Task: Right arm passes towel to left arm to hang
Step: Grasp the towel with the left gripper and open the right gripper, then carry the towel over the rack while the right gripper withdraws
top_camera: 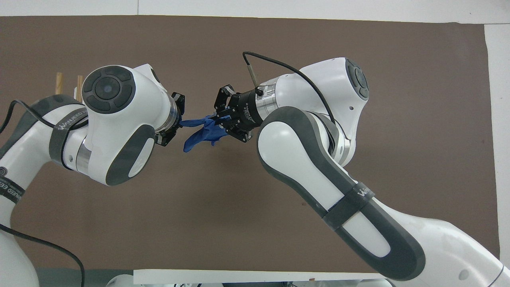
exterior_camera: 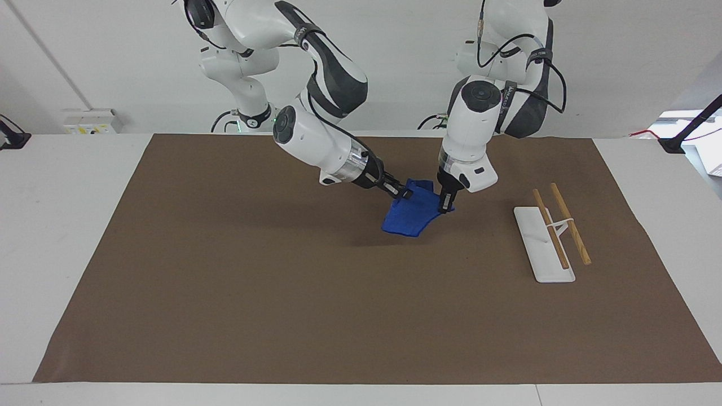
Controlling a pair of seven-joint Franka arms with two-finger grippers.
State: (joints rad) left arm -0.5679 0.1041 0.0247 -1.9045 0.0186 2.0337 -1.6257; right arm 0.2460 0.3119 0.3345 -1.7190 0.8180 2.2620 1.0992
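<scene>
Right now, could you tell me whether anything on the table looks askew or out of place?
Nothing stands out. The towel hangs between the right end effector and left end effector over the brown mat; the rack stands upright toward the left arm's end.

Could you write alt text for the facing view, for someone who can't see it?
Two white robot arms hold a blue towel in the air between them over a brown mat. A white rack with wooden rods stands toward the left arm's end.

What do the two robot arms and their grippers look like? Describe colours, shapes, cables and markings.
Both arms are glossy white with rounded joints and dark grey panels. The right arm has a silver wrist ring and broad black gripper. The left arm carries looping black cables, a lettered strap and a slim black gripper.
</scene>
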